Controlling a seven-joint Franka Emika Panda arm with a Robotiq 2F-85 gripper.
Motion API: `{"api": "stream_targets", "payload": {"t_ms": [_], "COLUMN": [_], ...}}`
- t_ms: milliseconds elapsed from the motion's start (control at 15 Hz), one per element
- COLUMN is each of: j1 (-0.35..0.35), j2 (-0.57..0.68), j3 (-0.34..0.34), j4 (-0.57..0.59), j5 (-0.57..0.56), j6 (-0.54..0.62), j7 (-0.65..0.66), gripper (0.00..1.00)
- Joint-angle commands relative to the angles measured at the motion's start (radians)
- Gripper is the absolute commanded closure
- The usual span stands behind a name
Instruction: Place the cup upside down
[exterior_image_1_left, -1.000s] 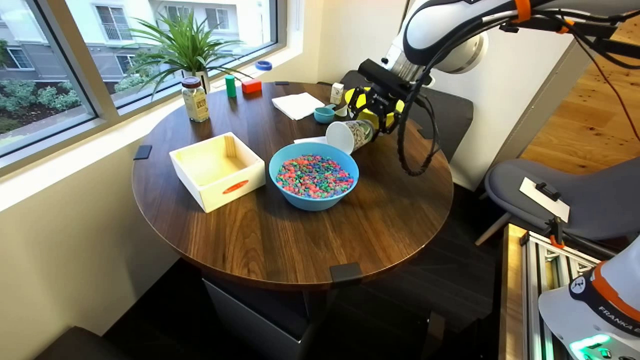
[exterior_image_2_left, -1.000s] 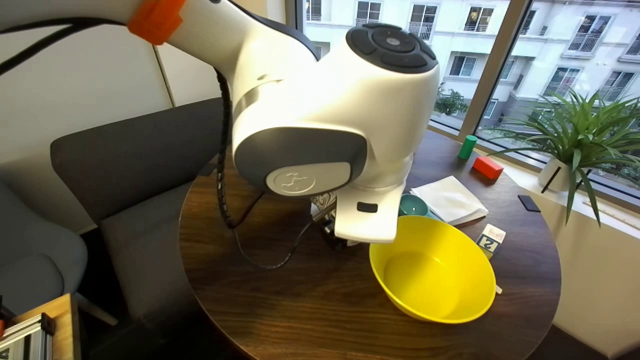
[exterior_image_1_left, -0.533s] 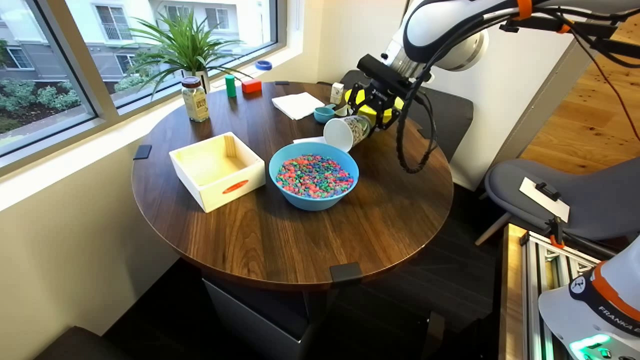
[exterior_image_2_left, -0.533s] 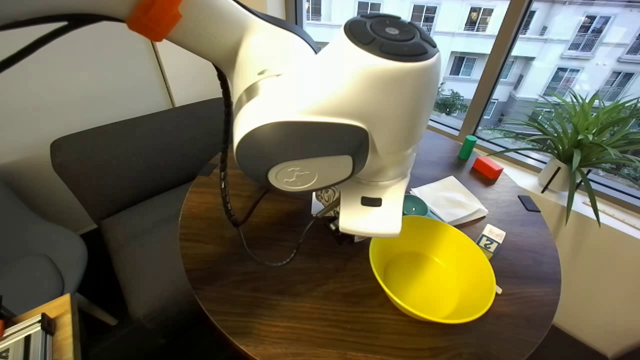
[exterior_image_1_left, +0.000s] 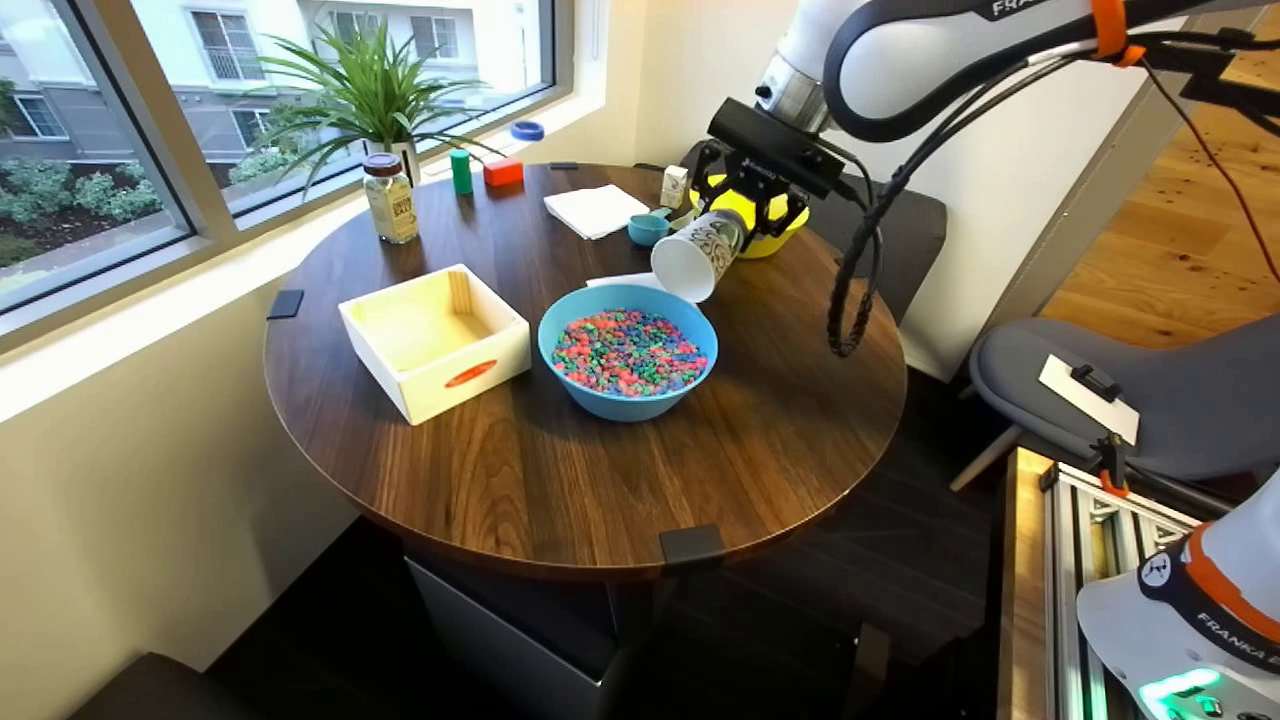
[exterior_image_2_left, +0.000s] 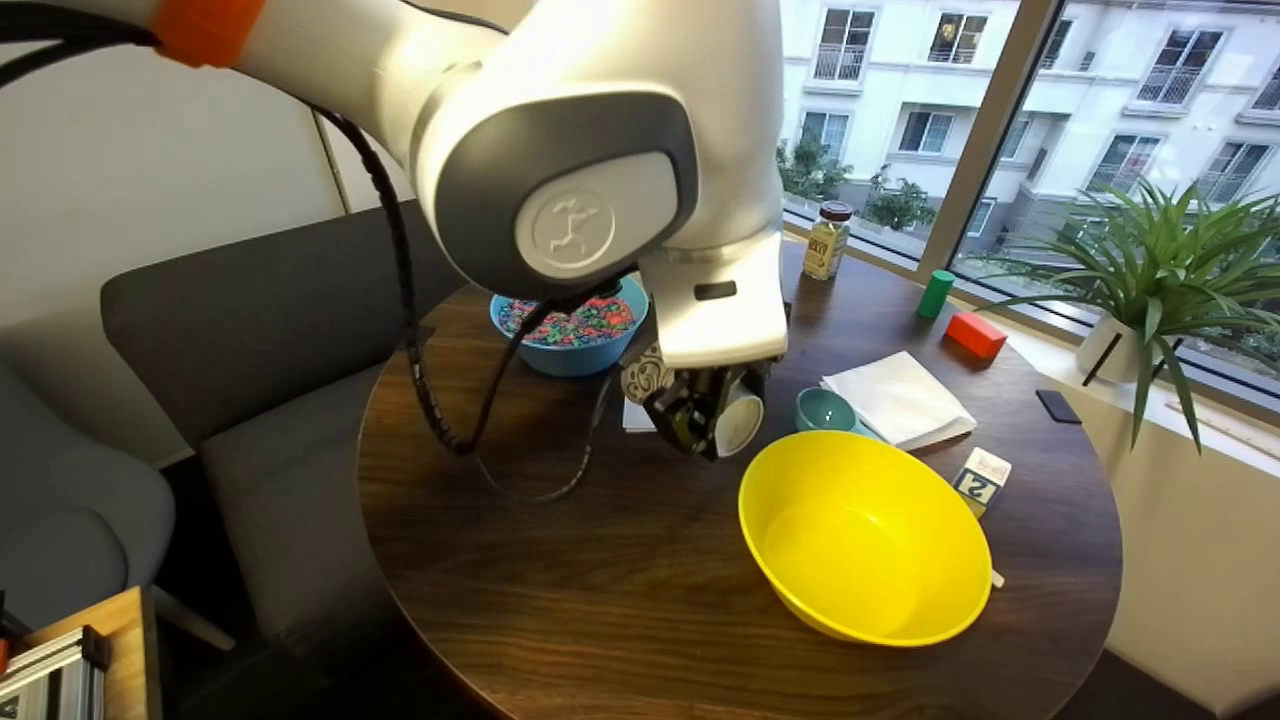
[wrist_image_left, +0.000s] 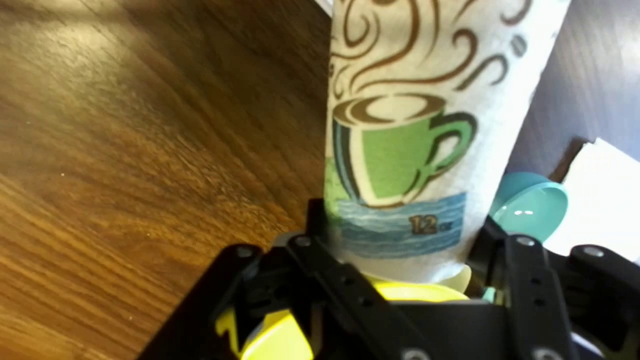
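The white paper cup (exterior_image_1_left: 712, 248) with a printed pattern is held tilted, its open mouth facing obliquely down, behind the blue bowl. In the wrist view, its side (wrist_image_left: 400, 150) shows a green mug print and brown swirls. My gripper (exterior_image_1_left: 742, 216) is shut on the cup near its base, one finger on each side; the fingers also show in the wrist view (wrist_image_left: 400, 235). In an exterior view the cup's round base (exterior_image_2_left: 740, 425) shows between the fingers, partly hidden by the arm. I cannot tell whether the rim touches the table.
A yellow bowl (exterior_image_2_left: 865, 560) stands close beside the gripper. The blue bowl (exterior_image_1_left: 622, 408) of coloured bits stands in front of the cup. A wooden box (exterior_image_1_left: 465, 385), teal scoop (exterior_image_1_left: 649, 231), napkins (exterior_image_1_left: 595, 211), jar (exterior_image_1_left: 391, 210) and number block (exterior_image_2_left: 982, 475) share the round table.
The gripper and arm have turned, tipping the cup's mouth further down from nearly level. In an exterior view the arm has moved up and left, revealing the cup's base, blue bowl and jar.
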Motion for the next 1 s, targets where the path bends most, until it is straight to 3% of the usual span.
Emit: {"api": "stream_targets", "payload": {"t_ms": [0, 333, 933], "j1": [0.032, 0.037, 0.073], "j2": [-0.081, -0.139, -0.152], "j3": [0.014, 0.081, 0.187], "j4": [-0.047, -0.065, -0.084], "j5": [-0.257, -0.595, -0.947], "j6": [-0.004, -0.072, -0.338], "j7": [0.158, 0.33, 0.431], "gripper": [0.59, 0.59, 0.59]}}
